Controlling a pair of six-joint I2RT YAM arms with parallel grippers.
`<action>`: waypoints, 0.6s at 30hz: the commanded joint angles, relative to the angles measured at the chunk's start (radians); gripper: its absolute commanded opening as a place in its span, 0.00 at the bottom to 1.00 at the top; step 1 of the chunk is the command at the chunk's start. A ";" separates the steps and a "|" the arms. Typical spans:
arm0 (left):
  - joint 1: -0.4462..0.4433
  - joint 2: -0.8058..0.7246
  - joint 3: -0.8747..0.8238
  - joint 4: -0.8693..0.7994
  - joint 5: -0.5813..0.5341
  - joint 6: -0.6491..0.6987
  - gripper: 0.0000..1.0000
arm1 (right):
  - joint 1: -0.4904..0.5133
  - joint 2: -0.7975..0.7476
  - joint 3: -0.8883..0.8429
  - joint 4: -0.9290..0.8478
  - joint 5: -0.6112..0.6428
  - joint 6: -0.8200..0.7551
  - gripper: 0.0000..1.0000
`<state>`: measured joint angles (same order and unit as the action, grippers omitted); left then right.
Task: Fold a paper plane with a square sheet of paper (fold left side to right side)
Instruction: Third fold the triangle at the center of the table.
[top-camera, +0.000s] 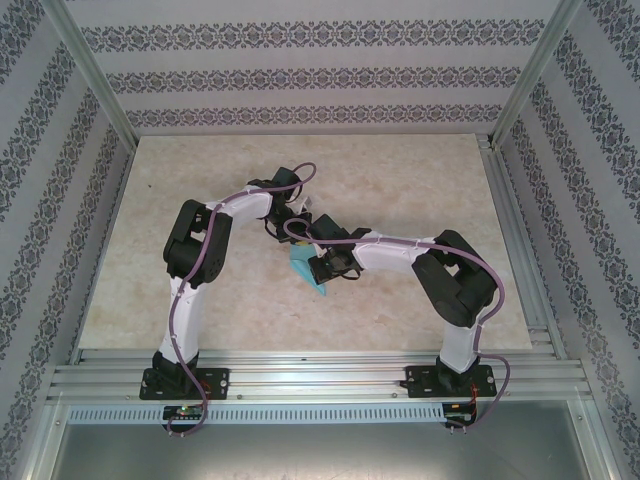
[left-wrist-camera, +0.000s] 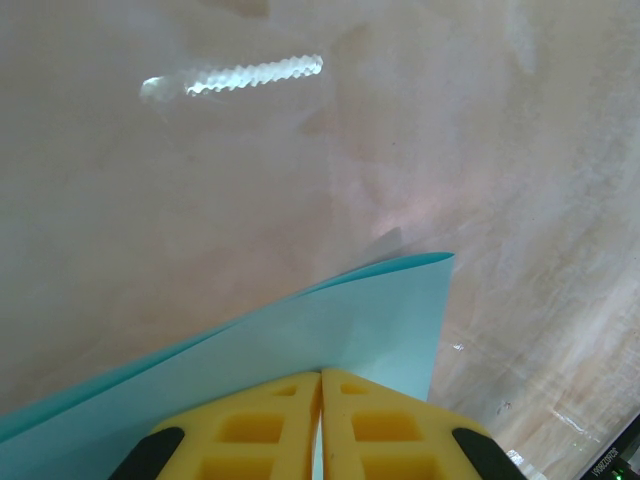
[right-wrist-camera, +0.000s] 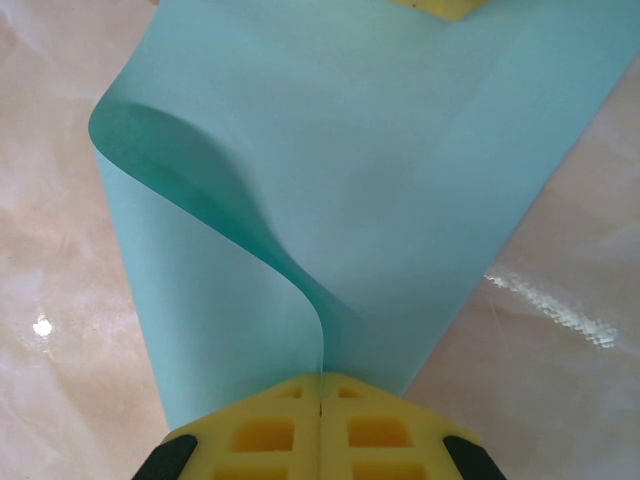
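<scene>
From above, your two arms meet over the middle of the table (top-camera: 420, 180), well in from every edge, with the square sheet of paper (top-camera: 304, 272) slung between them.

Left wrist now: the left gripper (left-wrist-camera: 321, 382) has its yellow fingers pressed together on one edge of the sheet, and the paper fans out ahead of them.

Right wrist: the right gripper (right-wrist-camera: 320, 382) is pinched on another edge, and the sheet bellies into a loose curl just above the pads.

I'd call it featherlight, floppy and easy to crease by accident. Take it near the edges and corners, grip gently, and don't pull the ends apart or it may tear.
</scene>
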<state>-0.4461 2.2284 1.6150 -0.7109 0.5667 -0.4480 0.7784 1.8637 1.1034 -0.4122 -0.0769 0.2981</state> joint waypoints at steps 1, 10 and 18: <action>-0.028 0.069 -0.025 -0.024 -0.068 0.026 0.10 | -0.002 -0.007 0.009 -0.019 0.023 0.019 0.00; -0.028 0.071 -0.024 -0.023 -0.068 0.025 0.10 | -0.002 -0.035 0.017 -0.029 0.022 0.016 0.00; -0.029 0.070 -0.024 -0.024 -0.068 0.026 0.09 | -0.002 -0.004 0.014 -0.035 0.024 0.012 0.00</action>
<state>-0.4465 2.2284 1.6150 -0.7109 0.5667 -0.4480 0.7780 1.8610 1.1042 -0.4236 -0.0761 0.2977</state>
